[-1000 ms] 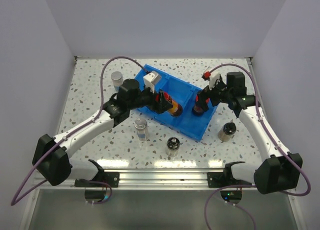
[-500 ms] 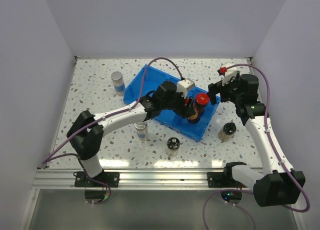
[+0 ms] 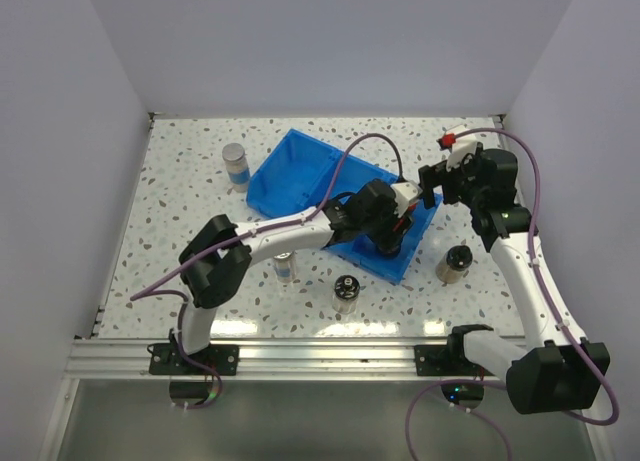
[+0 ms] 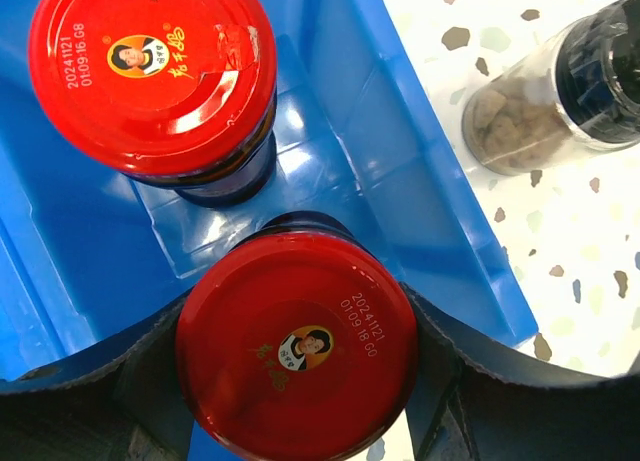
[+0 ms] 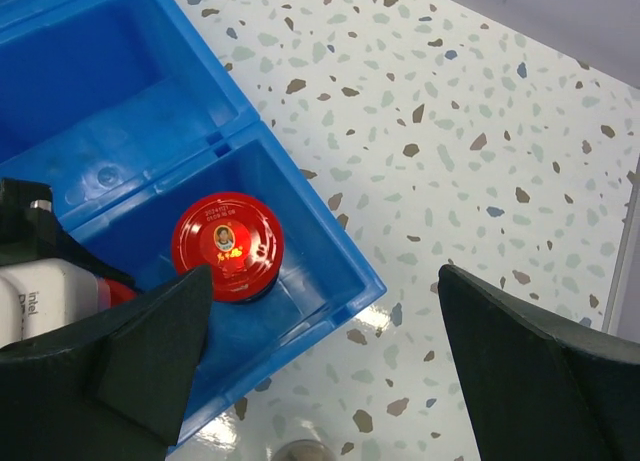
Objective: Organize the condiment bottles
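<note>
Top external: four jars are not yet binned, all on the table (image 3: 180, 211) around the blue bin (image 3: 290, 169). The silver-lidded jar (image 3: 235, 163) is at the bin's 10 o'clock, the second silver-lidded jar (image 3: 284, 268) at 7, the shaker jar (image 3: 347, 293) at 6 and the second shaker jar (image 3: 456, 264) at 4. Left arm stretched long across the bin, left gripper (image 3: 392, 235) down in the 3 o'clock end compartment. Right arm folded back, right gripper (image 3: 437, 181) raised just beyond that end.

Left wrist: fingers (image 4: 455, 376) pressed against either side of the held red-capped jar (image 4: 296, 353), upright inside the compartment. Cannot tell if it rests on the floor. Other red-capped jar (image 4: 152, 73) just beside it, at 11 o'clock. Judgement: roughly a third done, release pending.

Right wrist: jaws spread wide, nothing between them, hovering over the same compartment.
</note>
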You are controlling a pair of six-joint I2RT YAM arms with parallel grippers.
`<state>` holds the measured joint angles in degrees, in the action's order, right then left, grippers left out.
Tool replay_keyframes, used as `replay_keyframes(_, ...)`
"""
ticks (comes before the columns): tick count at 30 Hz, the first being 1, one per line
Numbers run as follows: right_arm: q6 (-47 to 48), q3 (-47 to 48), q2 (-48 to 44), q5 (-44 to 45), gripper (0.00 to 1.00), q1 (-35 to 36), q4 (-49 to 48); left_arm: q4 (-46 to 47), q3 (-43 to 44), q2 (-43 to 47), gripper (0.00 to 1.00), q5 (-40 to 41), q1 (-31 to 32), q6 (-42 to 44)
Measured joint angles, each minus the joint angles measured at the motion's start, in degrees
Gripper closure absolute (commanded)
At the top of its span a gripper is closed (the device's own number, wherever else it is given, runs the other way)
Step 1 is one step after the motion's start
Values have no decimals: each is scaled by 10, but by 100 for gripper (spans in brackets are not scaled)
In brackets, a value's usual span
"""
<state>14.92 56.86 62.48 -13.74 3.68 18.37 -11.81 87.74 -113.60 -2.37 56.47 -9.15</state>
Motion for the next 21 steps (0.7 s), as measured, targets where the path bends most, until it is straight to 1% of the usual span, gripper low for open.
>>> replay_keyframes(1,0,0,0,3,1,0,0,-6,4,-2,50,10,4,3)
replay_keyframes(3,0,0,0,8,1,-2,0,-18,11,-3,44,25,11,8)
replay_keyframes(4,1,0,0,8,1,-3,0,-24,14,-5,37,31,13,10)
replay_keyframes(6,1,0,0,9,2,-5,0,-30,18,-7,34,38,15,13)
replay_keyframes(8,1,0,0,9,2,-5,0,-32,18,-7,33,44,16,14)
replay_keyframes(9,1,0,0,8,1,-5,0,-33,19,-7,25,46,17,14)
replay_keyframes(11,1,0,0,8,2,-7,0,-33,19,-6,18,48,18,14)
replay_keyframes(14,1,0,0,8,1,-8,0,-24,19,3,17,48,19,15)
replay_keyframes(20,2,0,-6,3,1,-16,0,-14,19,58,16,55,18,15)
replay_keyframes(21,4,0,-6,0,2,-19,0,-6,16,73,14,55,20,15)
